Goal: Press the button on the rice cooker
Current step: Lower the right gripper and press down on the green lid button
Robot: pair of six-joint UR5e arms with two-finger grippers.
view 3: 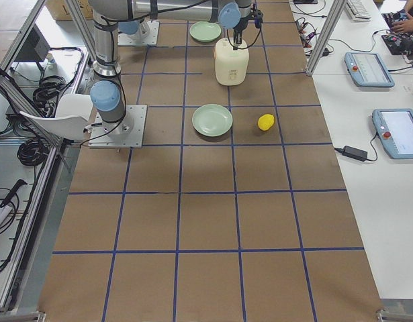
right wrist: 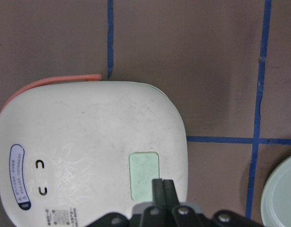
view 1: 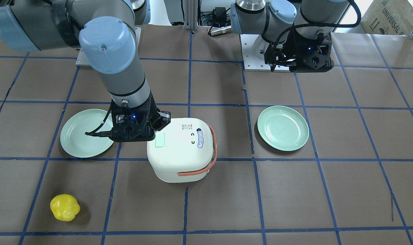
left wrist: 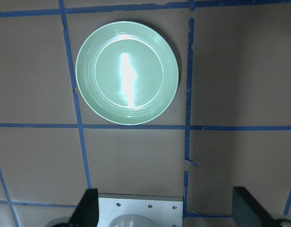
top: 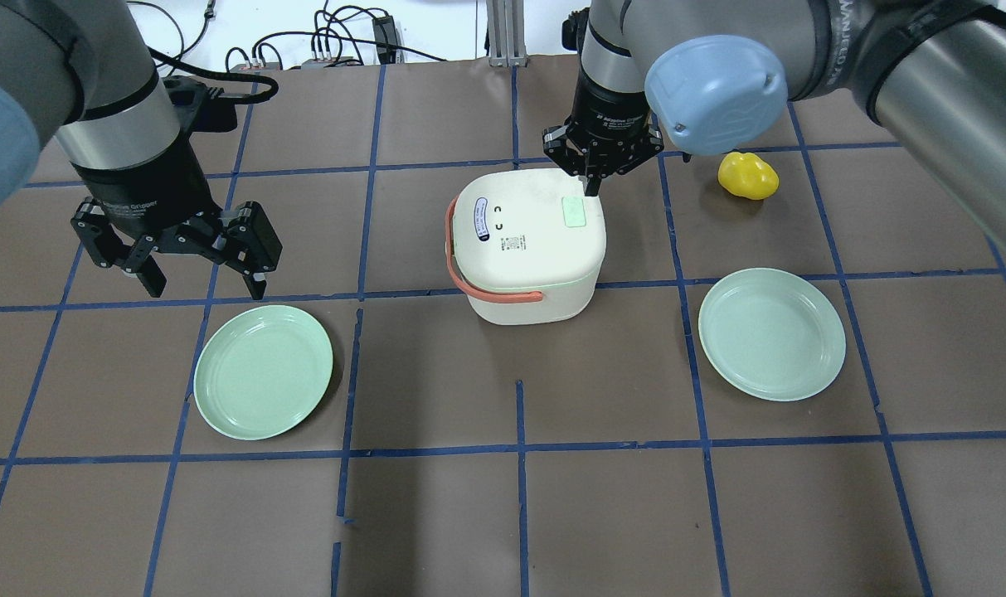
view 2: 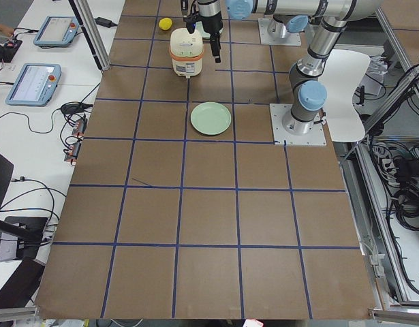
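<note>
The white rice cooker (top: 527, 249) with an orange handle stands mid-table. Its pale green button (top: 573, 212) is on the lid, on the side towards the yellow fruit. My right gripper (top: 591, 184) is shut and empty, pointing down, its tips at the button's edge. In the right wrist view the joined fingertips (right wrist: 162, 187) overlap the button (right wrist: 144, 175) at its corner; I cannot tell whether they touch it. My left gripper (top: 204, 288) is open and empty, held above the table away from the cooker, beside a green plate (left wrist: 127, 72).
Two green plates lie on the table, one (top: 264, 371) near my left gripper and one (top: 772, 333) to the cooker's right. A yellow fruit (top: 747, 176) lies beyond the right arm. Blue tape lines grid the brown table cover.
</note>
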